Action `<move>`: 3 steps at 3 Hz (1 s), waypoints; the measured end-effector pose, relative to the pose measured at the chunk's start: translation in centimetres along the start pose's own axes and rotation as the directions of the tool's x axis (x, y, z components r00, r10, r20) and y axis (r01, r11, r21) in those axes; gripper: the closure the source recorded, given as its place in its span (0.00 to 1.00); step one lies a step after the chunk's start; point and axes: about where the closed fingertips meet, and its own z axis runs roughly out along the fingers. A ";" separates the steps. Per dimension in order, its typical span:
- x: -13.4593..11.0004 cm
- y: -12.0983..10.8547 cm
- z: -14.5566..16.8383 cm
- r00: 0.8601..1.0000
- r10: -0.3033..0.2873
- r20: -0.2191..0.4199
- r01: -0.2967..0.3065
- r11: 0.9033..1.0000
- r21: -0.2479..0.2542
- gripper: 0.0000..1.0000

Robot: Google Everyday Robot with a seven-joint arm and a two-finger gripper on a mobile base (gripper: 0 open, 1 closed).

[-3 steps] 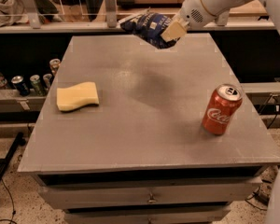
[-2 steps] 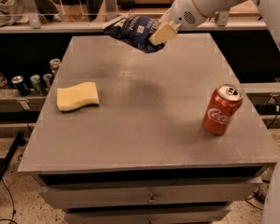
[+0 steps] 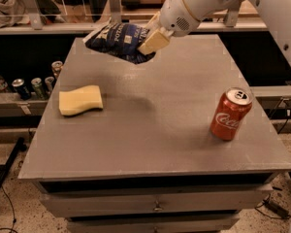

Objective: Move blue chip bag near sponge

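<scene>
My gripper (image 3: 153, 39) is shut on the blue chip bag (image 3: 119, 41) and holds it in the air above the far left part of the grey table (image 3: 155, 130). The bag is dark navy with white lettering and hangs tilted, its pale edge pointing left. The pale yellow sponge (image 3: 80, 100) lies flat on the table's left side, below and to the left of the bag, apart from it. A faint shadow falls on the table under the bag.
A red Coca-Cola can (image 3: 231, 113) stands upright near the table's right edge. Several cans (image 3: 35, 85) sit on a low shelf left of the table. A railing and shelf run along the back. Drawers front the table below.
My gripper has carried the blue chip bag leftward through the air, toward the sponge's side of the table. The sponge and the can have not moved.
</scene>
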 end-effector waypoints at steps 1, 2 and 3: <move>-0.5 2.0 1.3 0.998 -0.033 -0.054 0.034 0.999 0.014 1.00; 0.1 3.3 3.5 0.990 -0.034 -0.134 0.039 0.999 0.035 1.00; 0.8 3.3 4.7 0.984 -0.005 -0.179 0.015 0.998 0.057 0.83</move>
